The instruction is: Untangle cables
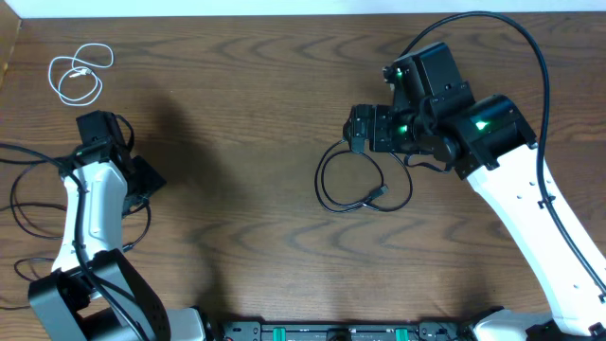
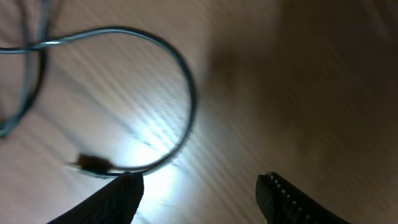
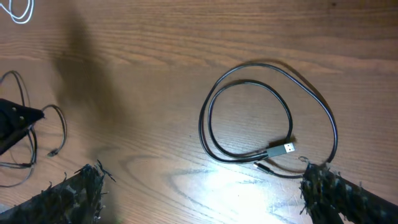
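Observation:
Three cables lie apart on the wooden table. The short white cable is coiled at the far left. One black cable sprawls in loose loops around my left arm; its loop and small plug end lie just ahead of my left gripper, which is open and holds nothing. The plug sits by the left fingertip. The other black cable is coiled in the middle right, its USB plug inside the coil. My right gripper hovers wide open beside it, the coil's edge passing next to one fingertip.
The arms' own thick black wires arc over the right arm and trail off the left edge. The table's far edge runs along the top. Bare wood separates the two arms.

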